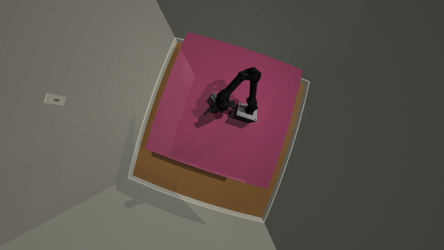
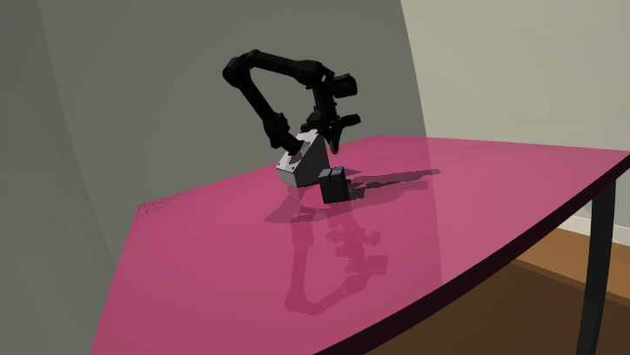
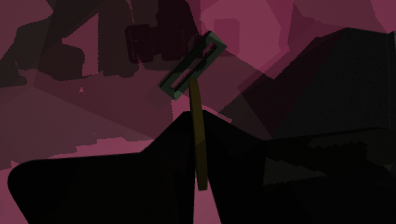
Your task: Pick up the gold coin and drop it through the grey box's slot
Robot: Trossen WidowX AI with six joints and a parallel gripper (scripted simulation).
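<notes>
My gripper [image 2: 335, 140] [image 3: 194, 119] is shut on the gold coin [image 2: 334, 149] [image 3: 198, 131]. The coin stands on edge between the fingertips, and its lower rim sticks out below them. The coin is out of the dark-green holder [image 3: 216, 39], which shows empty beyond and below it in the wrist view, turned at an angle to the coin. The grey box [image 2: 335, 190] [image 1: 213, 97] stands on the table, with a slot in its lid. In the exterior view the coin hangs higher than the box lid. The holder is hidden in that view.
The arm's light-grey base [image 1: 246, 116] [image 2: 287, 177] stands close to the box and gripper. The pink table [image 1: 217, 152] [image 2: 211, 273] carries the arm's dark shadows. A large dark shape at the right of the wrist view cannot be identified surely.
</notes>
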